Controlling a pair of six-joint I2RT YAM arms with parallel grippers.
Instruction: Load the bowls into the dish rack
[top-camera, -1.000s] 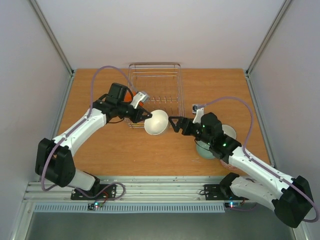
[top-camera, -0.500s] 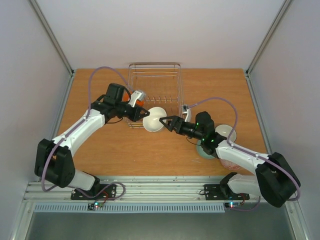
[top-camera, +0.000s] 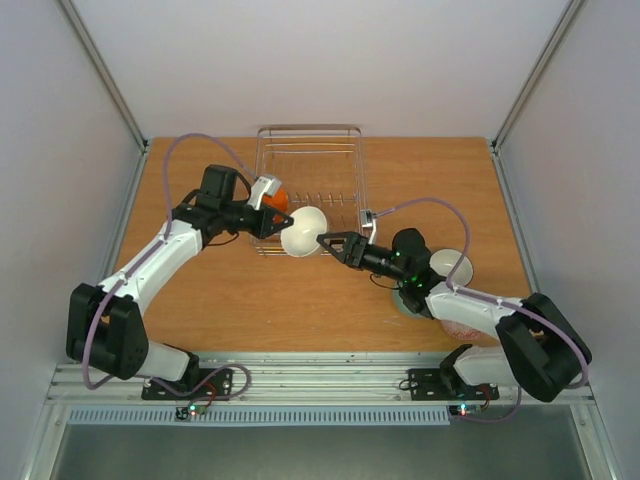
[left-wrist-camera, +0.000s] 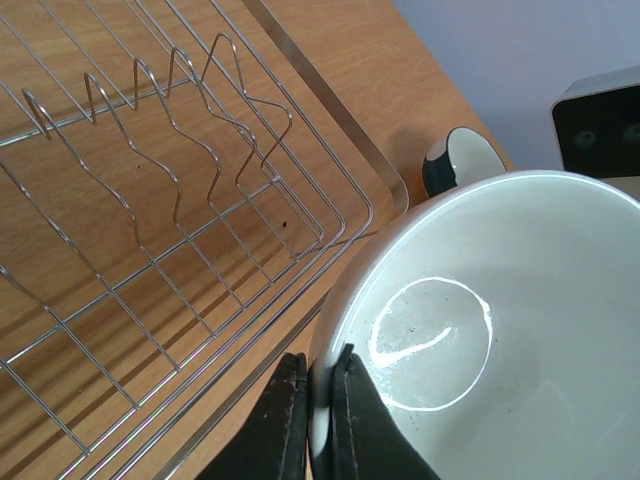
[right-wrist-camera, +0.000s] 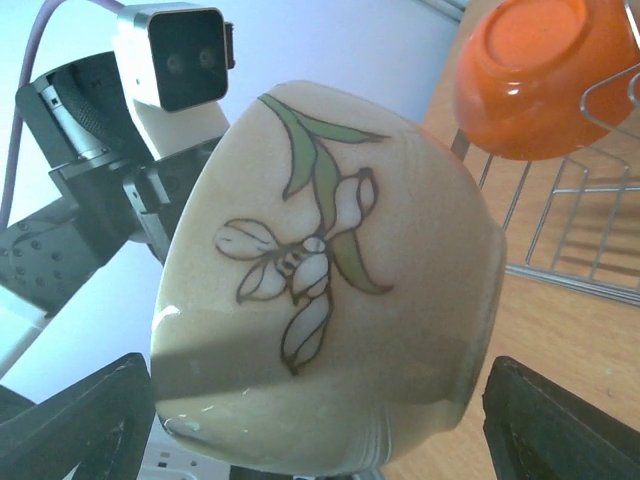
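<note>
Seemingly a handover: left claw (left-wrist-camera: 318, 378) pinches the flowered bowl (top-camera: 303, 231) by its rim at the dish rack (top-camera: 309, 128) near edge, right claw (top-camera: 333, 243) spread wide around it; orange bowl (right-wrist-camera: 540, 80) sits racked.

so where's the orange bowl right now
In the top view the orange bowl sits at the left side of the dish rack, just behind the white bowl that the left tool holds.
</note>
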